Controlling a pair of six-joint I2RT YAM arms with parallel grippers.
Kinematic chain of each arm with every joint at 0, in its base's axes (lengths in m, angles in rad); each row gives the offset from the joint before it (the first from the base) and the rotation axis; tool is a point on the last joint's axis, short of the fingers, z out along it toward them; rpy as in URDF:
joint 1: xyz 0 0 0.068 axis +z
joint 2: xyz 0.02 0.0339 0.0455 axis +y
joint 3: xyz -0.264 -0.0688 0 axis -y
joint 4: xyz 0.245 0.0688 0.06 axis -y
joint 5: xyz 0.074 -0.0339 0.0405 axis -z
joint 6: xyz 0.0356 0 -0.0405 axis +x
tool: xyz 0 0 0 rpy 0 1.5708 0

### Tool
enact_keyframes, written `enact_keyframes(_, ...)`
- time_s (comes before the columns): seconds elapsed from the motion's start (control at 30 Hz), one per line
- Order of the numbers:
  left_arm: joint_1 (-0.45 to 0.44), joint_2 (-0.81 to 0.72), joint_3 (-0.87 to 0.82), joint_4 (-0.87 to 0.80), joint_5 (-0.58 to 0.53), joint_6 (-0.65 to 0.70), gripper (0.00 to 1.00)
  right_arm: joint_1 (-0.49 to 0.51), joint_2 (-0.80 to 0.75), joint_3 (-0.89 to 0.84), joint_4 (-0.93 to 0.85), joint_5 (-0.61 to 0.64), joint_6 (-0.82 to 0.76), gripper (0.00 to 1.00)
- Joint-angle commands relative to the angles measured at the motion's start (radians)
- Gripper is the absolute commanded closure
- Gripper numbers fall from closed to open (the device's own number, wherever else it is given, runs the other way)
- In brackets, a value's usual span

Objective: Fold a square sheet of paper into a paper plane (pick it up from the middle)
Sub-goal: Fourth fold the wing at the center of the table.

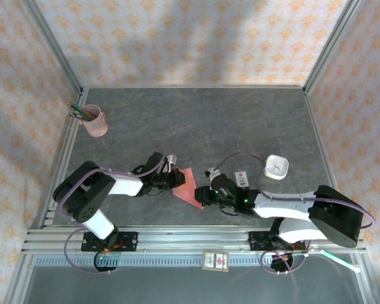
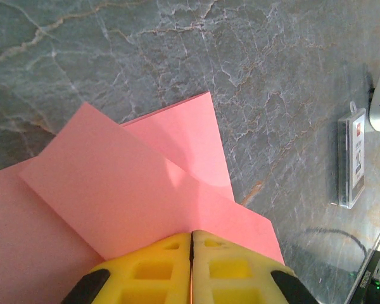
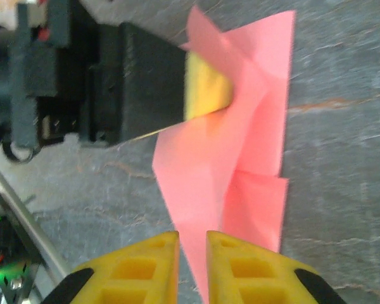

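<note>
So the square sheet of paper (image 1: 189, 186) is salmon-pink, creased into overlapping flaps, lower-middle of the top view. The left gripper (image 2: 191, 253) is pinched tight on its edge. The right gripper (image 3: 192, 263) straddles its bottom point, jaws slightly apart, grip unclear.

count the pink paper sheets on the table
1: the folded pink sheet at the near middle of the table, pinched in the left fingers, its tip between the right fingers. None seems hidden.

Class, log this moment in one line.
left claw: shut on pink paper | right claw: slightly open at its corner | paper: partly folded
</note>
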Motion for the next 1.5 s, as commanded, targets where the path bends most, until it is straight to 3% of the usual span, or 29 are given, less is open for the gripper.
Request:
enact_keyframes(0.0,0.009,0.007,-0.006,-0.065,-0.050,0.025,0.88,0.030,0.018,0.055,-0.055,-0.024,-0.085,0.84)
enact_keyframes(0.27,0.008,0.005,-0.002,-0.075,-0.047,0.027,0.88,0.018,0.105,0.073,-0.063,0.006,-0.074,0.89)
enact_keyframes(0.77,0.008,0.000,-0.005,-0.080,-0.051,0.031,0.88,0.010,0.123,-0.014,0.019,-0.025,-0.015,0.92)
enact_keyframes(0.97,0.009,-0.004,-0.005,-0.085,-0.051,0.034,0.88,0.007,0.123,-0.003,-0.033,0.023,-0.019,0.94)
enact_keyframes(1.47,0.009,-0.002,-0.005,-0.086,-0.053,0.035,0.88,0.035,-0.017,0.039,-0.094,0.028,-0.074,0.91)
